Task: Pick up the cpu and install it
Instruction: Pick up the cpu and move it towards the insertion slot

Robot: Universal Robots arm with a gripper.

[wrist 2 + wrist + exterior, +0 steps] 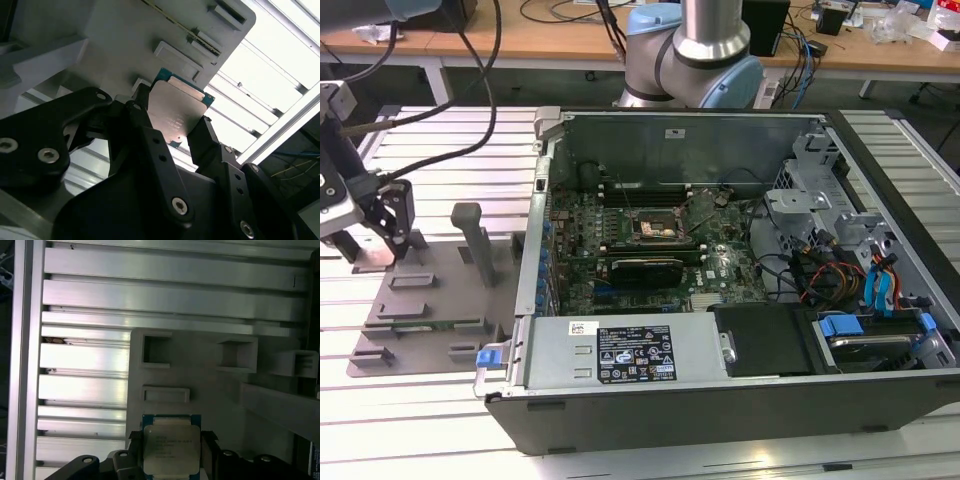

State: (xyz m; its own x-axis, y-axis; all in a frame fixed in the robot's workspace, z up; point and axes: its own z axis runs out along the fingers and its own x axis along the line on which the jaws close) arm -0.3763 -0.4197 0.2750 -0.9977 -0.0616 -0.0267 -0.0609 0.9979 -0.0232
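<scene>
The cpu (177, 107), a flat square chip with a pale silver top and a green edge, sits between my gripper's (172, 120) black fingers (142, 115), which press on two opposite edges. In the first wrist view the cpu (171, 445) is held just over the grey fixture plate (200, 390). In the exterior view my gripper (392, 245) hangs low over the plate's (430, 300) far corner on the exterior view's left. The dark square socket (658, 228) lies in the open computer case (720, 400), well off to the exterior view's right.
The grey plate carries raised holders, an upright post (470, 225) and a long thin green strip (430, 323). It lies on a ribbed aluminium table (440, 440). Cables (470, 110) trail to my gripper. The arm's base (700, 50) stands behind the case.
</scene>
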